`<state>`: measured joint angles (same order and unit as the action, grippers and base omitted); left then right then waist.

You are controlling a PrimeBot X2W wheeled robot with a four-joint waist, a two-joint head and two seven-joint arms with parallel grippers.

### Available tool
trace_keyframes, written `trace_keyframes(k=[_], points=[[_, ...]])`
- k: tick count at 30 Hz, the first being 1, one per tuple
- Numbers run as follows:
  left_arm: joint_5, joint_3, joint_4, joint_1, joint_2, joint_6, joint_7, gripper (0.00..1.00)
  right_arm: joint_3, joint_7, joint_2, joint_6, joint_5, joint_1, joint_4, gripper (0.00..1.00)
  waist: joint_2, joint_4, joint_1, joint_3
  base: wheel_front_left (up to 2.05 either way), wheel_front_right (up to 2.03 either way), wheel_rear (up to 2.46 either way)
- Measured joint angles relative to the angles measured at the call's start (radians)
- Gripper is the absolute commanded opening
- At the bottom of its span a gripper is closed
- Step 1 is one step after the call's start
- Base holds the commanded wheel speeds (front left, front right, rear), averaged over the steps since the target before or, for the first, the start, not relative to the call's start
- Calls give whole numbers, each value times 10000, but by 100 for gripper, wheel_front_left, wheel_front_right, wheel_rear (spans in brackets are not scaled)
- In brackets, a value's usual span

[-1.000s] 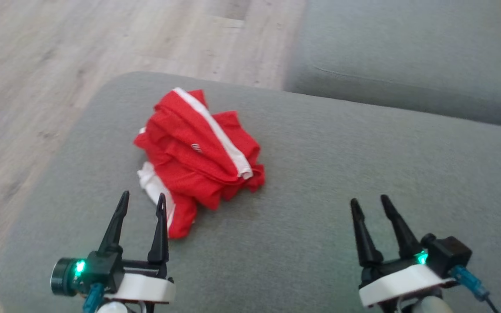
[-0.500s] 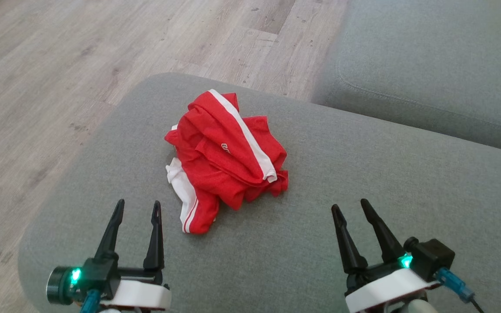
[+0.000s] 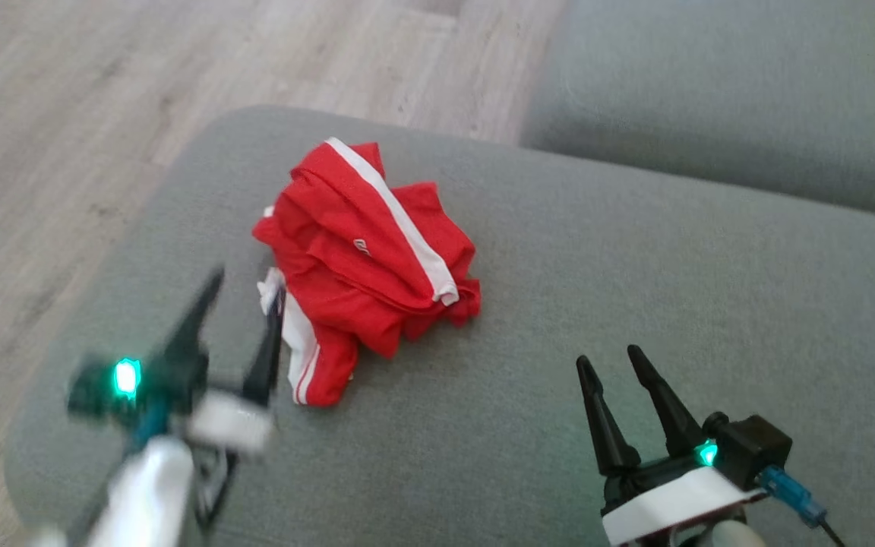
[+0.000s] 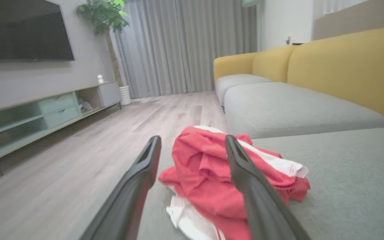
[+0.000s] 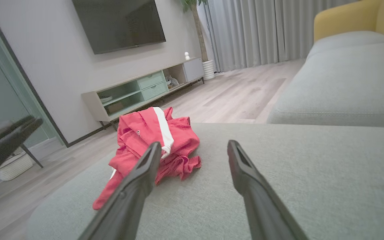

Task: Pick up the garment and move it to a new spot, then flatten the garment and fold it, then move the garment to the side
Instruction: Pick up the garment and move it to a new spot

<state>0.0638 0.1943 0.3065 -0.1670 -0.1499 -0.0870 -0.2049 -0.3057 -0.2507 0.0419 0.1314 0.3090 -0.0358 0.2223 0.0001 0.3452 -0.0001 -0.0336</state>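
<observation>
Head view first: pale wooden floor [image 3: 65,114] runs along the far and left side. In front of it is the broad grey cushion [image 3: 635,289] that carries the work. A second grey seat [image 3: 711,91] sits beyond it at the upper right, with a gap between the two. From the left wrist view I can see yellow backrests [image 4: 345,63] behind the seats and long grey curtains [image 4: 185,46] across the far wall. A dark television [image 5: 118,23] hangs above a low cabinet [image 5: 138,90] with pale green fronts, and a leafy plant [image 4: 103,15] stands in the corner.

The red garment [image 3: 361,258], trimmed with white stripes, lies crumpled in a heap on the big cushion, toward its far left corner and free of both hands.

The left gripper [image 3: 246,289] is blurred. Its fingers are spread wide with nothing between them, and its right fingertip is just beside the garment's white edge. Whether it touches, I cannot tell. The right gripper [image 3: 608,357] hangs over bare cushion, well apart from the heap, and its fingers are likewise parted and empty.
</observation>
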Motion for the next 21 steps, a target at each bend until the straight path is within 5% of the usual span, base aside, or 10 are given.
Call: trace_keyframes(k=[5,11,21], points=[[65,761,1267,-2791,-692,-378,1467,100,224,0,12,0,-268,252,-144,100,0,-383,3,668,0,0,0],[1532,2173,3108,-4727,-1467,-456,3033,100,293,0,35,0,-466,1031,-268,100,0,-1085,4,1484,0,0,0],[2713,2633,5488,-6200,-2295,-456,3557,100,322,0,46,0,-468,1332,-320,100,-1,-2271,3,2421,0,0,0]])
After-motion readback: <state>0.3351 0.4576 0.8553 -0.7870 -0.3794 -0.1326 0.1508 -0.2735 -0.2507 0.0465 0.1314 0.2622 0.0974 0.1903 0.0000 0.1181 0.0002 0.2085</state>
